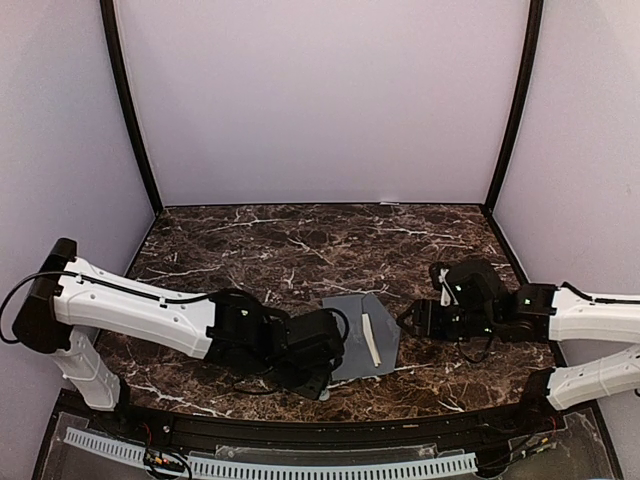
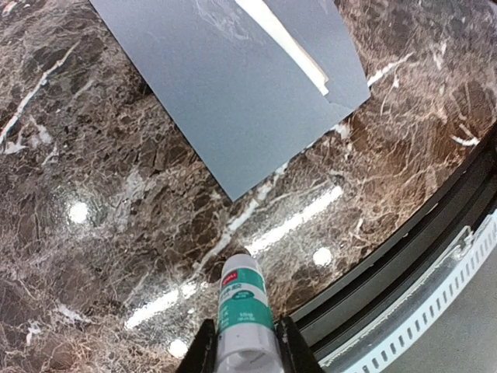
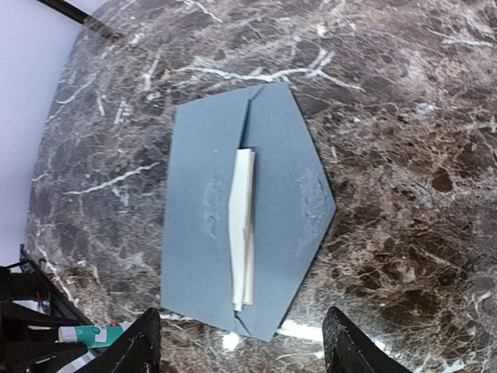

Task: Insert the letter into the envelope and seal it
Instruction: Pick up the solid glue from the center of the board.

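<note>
Two arms reach in over the dark marble table (image 1: 300, 240), one from each side, with the envelope (image 1: 350, 335) lying flat between them near the front edge. Its triangular flap is open and spread on the table, pointing toward the right arm's side. A narrow white strip of the letter (image 1: 370, 340) shows along the mouth, where the pocket meets the flap; the rest of it is inside. In the right wrist view the envelope (image 3: 202, 217) fills the middle of the picture, and the letter (image 3: 243, 229) runs as a long pale band along the fold. The left gripper (image 1: 322, 385) sits low beside the envelope's near left corner, its fingers (image 2: 203, 350) closed against both sides of a glue stick (image 2: 245, 307), a white tube with a teal label whose tip points toward the envelope (image 2: 233, 85) without touching it. Whether the tube rests on the table I cannot tell. The right gripper (image 1: 408, 322) hangs just off the flap's side with its fingers (image 3: 140, 342) spread wide and nothing between them. The glue stick (image 3: 93, 334) also shows at the lower left of that view.
</note>
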Available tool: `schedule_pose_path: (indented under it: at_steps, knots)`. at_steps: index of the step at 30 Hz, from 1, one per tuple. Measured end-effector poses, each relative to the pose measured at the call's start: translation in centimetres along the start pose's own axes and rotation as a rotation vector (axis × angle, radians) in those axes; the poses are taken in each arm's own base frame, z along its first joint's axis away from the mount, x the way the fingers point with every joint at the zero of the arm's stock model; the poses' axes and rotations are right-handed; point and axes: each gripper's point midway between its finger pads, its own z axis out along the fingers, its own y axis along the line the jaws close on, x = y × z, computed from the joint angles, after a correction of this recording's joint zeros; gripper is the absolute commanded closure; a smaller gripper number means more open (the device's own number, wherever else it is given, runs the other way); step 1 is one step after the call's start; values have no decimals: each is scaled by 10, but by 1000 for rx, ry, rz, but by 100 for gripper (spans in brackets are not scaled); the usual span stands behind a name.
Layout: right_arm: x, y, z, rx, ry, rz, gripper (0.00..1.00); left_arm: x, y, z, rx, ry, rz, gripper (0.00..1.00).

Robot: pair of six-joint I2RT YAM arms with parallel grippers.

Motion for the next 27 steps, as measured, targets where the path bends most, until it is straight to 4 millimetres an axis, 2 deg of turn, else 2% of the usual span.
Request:
schedule_pose_path:
  at_steps: [3, 7, 10, 15, 19, 23, 27]
  knots:
    - [-10, 21, -16, -116, -38, 15, 26, -9, 3, -23, 66, -85, -53, 92]
    - [-26, 59, -51, -380, -127, 69, 22, -37, -4, -79, 279, -288, -150, 92]
    - [-29, 78, -72, -555, -161, 113, 21, -59, -9, -127, 486, -461, -226, 91]
    - [-33, 104, -99, -761, -181, 166, 18, -82, -17, -179, 738, -644, -296, 90]
    - [-35, 132, -116, -876, -172, 161, 18, -93, -30, -207, 881, -717, -298, 90]
    - [-33, 162, -124, -959, -141, 145, 18, -101, -42, -235, 1006, -780, -284, 90]
    - [-28, 186, -131, -1039, -114, 130, 19, -105, -47, -248, 1072, -810, -278, 90]
